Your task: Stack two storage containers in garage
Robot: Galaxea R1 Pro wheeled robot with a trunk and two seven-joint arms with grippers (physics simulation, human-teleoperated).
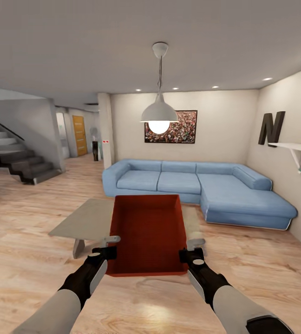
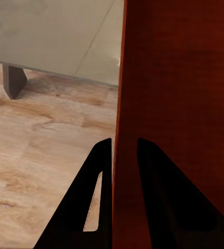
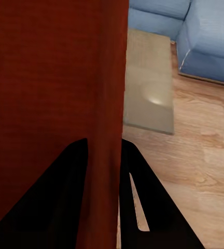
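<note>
I have one red-orange storage container (image 1: pixel 148 234) held up in front of me in the living room, open top facing the head camera, above the near edge of the low grey counter (image 1: pixel 83 220). My left gripper (image 1: pixel 107 247) is pinched on the container's left wall; the left wrist view shows its dark fingers (image 2: pixel 94 199) either side of that wall (image 2: pixel 179 104). My right gripper (image 1: pixel 191 248) is clamped the same way on the right wall, a finger (image 3: pixel 143 202) on each face of the wall (image 3: pixel 55 78). Beyond the container sits the blue sofa (image 1: pixel 201 185), with light wood floor (image 1: pixel 20 250) all round and a white pendant lamp (image 1: pixel 159 113) hanging overhead.
</note>
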